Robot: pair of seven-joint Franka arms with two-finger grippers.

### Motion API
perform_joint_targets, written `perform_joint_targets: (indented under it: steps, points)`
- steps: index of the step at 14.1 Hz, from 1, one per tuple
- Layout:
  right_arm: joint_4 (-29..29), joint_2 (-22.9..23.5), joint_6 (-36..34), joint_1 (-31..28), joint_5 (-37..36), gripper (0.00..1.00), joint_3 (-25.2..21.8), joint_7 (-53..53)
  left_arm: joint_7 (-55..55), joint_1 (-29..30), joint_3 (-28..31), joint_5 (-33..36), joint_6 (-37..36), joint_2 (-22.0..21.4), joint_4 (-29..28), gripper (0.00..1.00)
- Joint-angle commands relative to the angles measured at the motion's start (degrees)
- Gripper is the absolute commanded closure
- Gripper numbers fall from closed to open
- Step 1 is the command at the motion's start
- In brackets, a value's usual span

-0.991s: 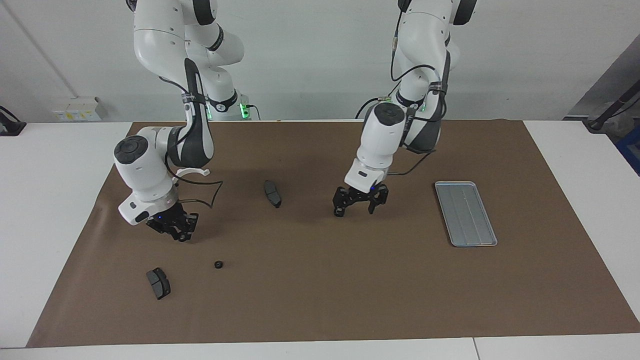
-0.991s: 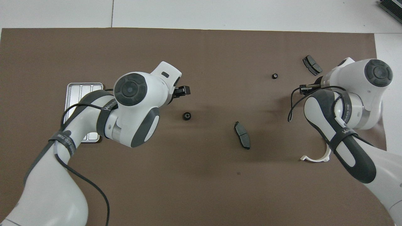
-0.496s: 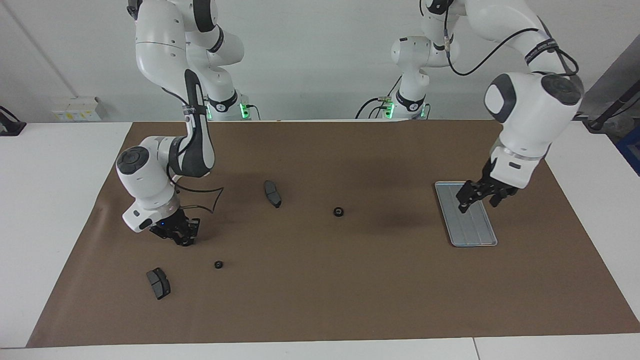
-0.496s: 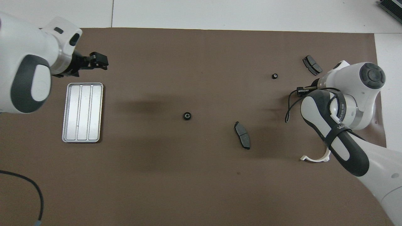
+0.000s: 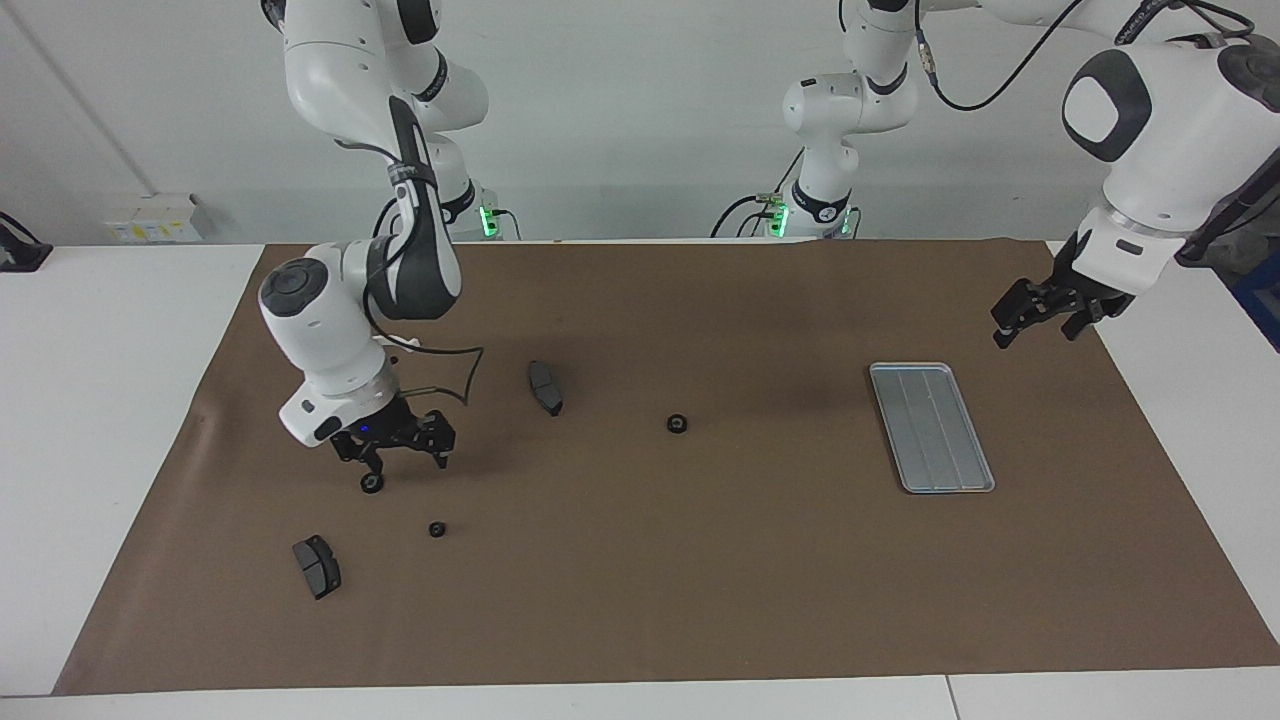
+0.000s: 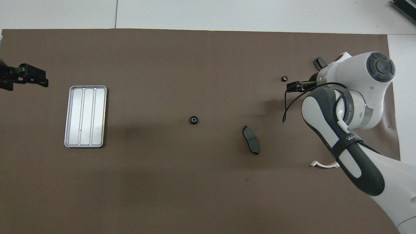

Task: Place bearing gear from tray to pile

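The silver tray (image 5: 930,427) (image 6: 85,116) lies bare toward the left arm's end of the table. One small black bearing gear (image 5: 677,424) (image 6: 193,120) sits mid-table. Two more lie among the pile: one (image 5: 371,484) directly under a fingertip of my right gripper (image 5: 400,458), another (image 5: 437,529) (image 6: 284,78) a little farther out. My right gripper hangs open just above the mat, holding nothing. My left gripper (image 5: 1036,328) (image 6: 29,77) is open and raised over the mat's edge beside the tray, empty.
The pile's dark brake pads lie apart: one (image 5: 317,566) far from the robots, another (image 5: 545,387) (image 6: 251,144) closer to mid-table. A white half-ring bracket (image 6: 325,164) pokes out from under the right arm. A black cable loops off the right wrist.
My right gripper opened and lifted a little, leaving a bearing gear on the mat beneath it. My left arm swung from mid-table over the tray and out to the mat's edge.
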Motion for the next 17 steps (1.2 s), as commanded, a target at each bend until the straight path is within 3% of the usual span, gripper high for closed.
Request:
perform_joint_targets:
  steps: [1,4,9,11,17]
  points:
    - [3.45,0.78,-1.59,1.54,-6.85,0.00,6.79,15.57,0.35,-0.96,-0.39,1.14,-1.63,-1.85,-1.84,0.00]
    - [7.66,3.58,-2.29,1.99,-16.28,0.00,16.46,31.59,-0.09,-0.97,-0.57,1.05,-1.72,-3.86,-5.27,0.00]
    - [17.16,16.93,-7.65,4.36,-37.44,0.00,29.82,55.67,0.08,-1.32,-0.57,1.05,-0.93,-4.13,-5.98,0.00]
    - [17.08,18.44,-7.39,4.63,-38.98,0.00,32.03,60.44,-0.09,-1.32,-0.57,1.05,-1.45,-4.22,-5.90,0.00]
    - [11.81,19.50,-0.36,5.68,-38.98,0.00,32.22,60.72,0.00,-1.23,-0.48,1.05,-1.28,-4.57,-5.81,0.00]
